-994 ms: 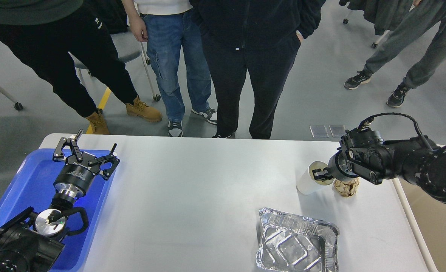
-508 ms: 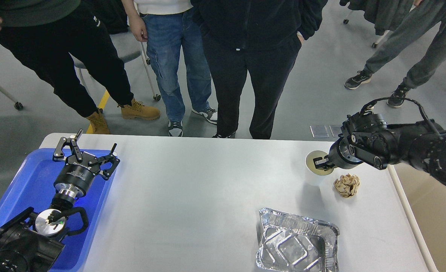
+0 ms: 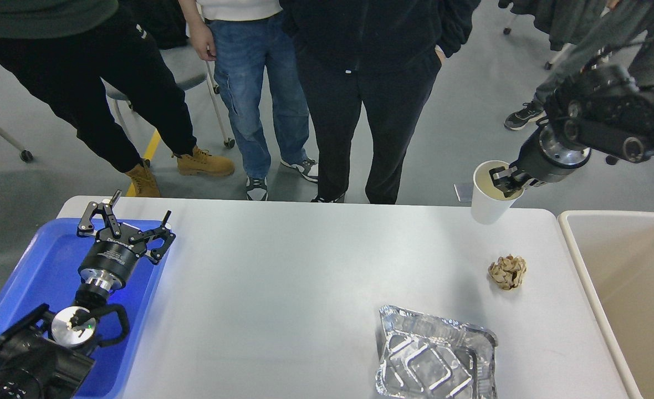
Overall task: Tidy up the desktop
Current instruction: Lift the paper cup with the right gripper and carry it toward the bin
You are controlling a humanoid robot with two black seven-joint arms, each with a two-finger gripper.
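The desktop (image 3: 282, 288) is a wide white-grey table. My right gripper (image 3: 502, 182) is shut on the rim of a white paper cup (image 3: 488, 195) and holds it in the air above the table's far right edge. A crumpled brown paper ball (image 3: 507, 271) lies on the desktop at the right. A foil tray (image 3: 435, 360) lies near the front edge. My left gripper (image 3: 124, 221) is open and empty above the blue tray (image 3: 33, 266) at the left.
A beige rimmed bin (image 3: 629, 288) stands just right of the table. Several people stand along the far edge, legs close to the table. A chair (image 3: 188, 77) is behind them at the left.
My right gripper has lifted the cup off the desktop, up and to the right, uncovering the paper ball and the bin. The left arm has not moved.
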